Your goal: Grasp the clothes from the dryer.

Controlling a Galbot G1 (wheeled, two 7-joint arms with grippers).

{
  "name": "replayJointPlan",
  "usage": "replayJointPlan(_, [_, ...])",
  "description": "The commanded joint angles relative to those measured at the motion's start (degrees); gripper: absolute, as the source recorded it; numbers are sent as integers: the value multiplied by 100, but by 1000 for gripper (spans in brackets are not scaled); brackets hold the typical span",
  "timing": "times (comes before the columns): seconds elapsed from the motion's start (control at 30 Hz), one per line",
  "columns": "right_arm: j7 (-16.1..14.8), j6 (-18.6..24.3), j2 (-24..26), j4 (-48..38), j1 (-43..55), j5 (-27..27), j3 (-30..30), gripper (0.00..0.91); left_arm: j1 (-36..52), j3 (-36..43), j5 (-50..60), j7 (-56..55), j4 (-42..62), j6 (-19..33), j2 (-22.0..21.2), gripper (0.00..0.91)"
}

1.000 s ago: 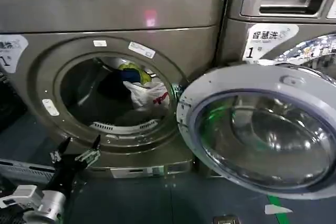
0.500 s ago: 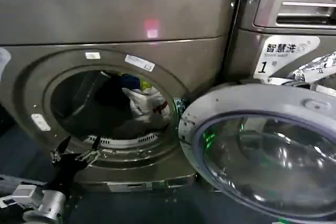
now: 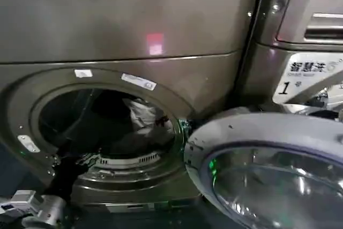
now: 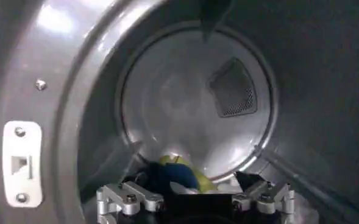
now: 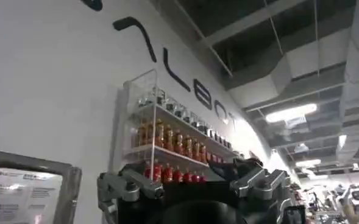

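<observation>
dryer: the dryer (image 3: 123,30) is sitting front and centre, a big bronze-grey metal box with a round port, and its door (image 3: 268,170) is hanging swung out to the right so the opening is staying free for an arm.

clothes: the clothes (image 3: 140,113) are lying inside the drum toward its far right, soft and crumpled. From the head view I'm mostly making out a white piece with something dark slumped beside it. In the left wrist view the dark navy one (image 4: 167,176) and a bit of yellow-green (image 4: 191,173) are sitting low in the drum, just past the fingertips.

left hand: the left hand (image 4: 194,198) is poking in at the near lower-left lip of the port with its fingers spread wide and nothing between them. I'm guessing it's lining up on the pile before closing.

right hand: the right hand (image 5: 194,182) is parked off to the side, pointing up at a wall shelf of bottles (image 5: 173,146), fingers apart and holding nothing.

drum: smooth dull steel, with a perforated vent patch (image 4: 234,88) on the back wall. The fabric is looking floppy, so it'll probably bunch and drag.

neighbour: another machine (image 3: 305,41) on the right is wearing a white label with a 1.
</observation>
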State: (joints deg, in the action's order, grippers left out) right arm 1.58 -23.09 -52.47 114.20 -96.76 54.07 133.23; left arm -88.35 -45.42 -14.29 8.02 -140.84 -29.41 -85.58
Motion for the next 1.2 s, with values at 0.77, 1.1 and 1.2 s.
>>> replayJointPlan(0.77, [215, 83, -73, 300, -457, 33, 541, 907, 3954, 1180, -261, -445, 4128, 852, 531, 907])
replayJointPlan(1.1, [166, 128, -33, 304, -456, 71, 557, 907, 5527, 1693, -139, -473, 6300, 1300, 568, 907])
replayJointPlan(1.2, [137, 175, -42, 292, -458, 81, 565, 907, 5859, 1811, -52, -474, 6755, 1458, 485, 907])
